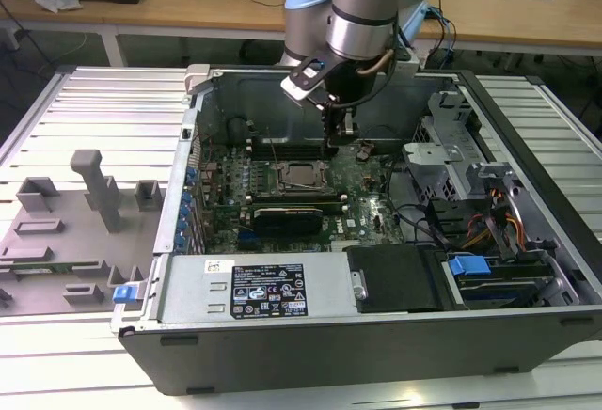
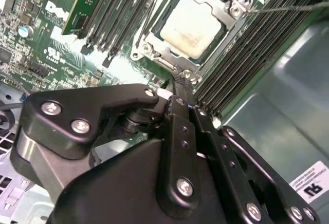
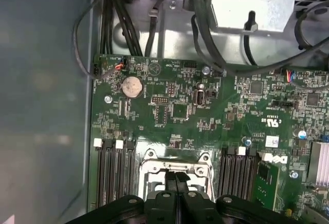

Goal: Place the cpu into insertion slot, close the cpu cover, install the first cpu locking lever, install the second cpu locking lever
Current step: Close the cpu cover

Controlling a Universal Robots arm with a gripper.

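On the exterior view's left, on the ribbed desk point(image 1: 103, 109), a grey fixture plate point(image 1: 75, 212) is noted, well apart from the work. Further right, inside the open computer case point(image 1: 188, 292), the cpu point(image 1: 301, 177) is seen seated flat in the insertion slot point(image 1: 285, 186). In the second wrist view its pale top point(image 2: 191, 29) shows through the window of the cpu cover point(image 2: 227, 14), which is judged to lie down over it. The claw point(image 1: 340, 142) is placed just to the exterior view's right of the slot, on its far side. In both wrist views the claw point(image 2: 180, 77) point(image 3: 176, 175) is pressed together, with nothing seen pinched, at one corner of the cover frame; touching or just clear cannot be told. From there the cpu lies straight ahead of the tips, along the frame's diagonal. A thin metal rod point(image 2: 288, 8), judged a locking lever, runs off from a neighbouring corner. Rightmost, the drive bay point(image 1: 499, 231) is recorded.
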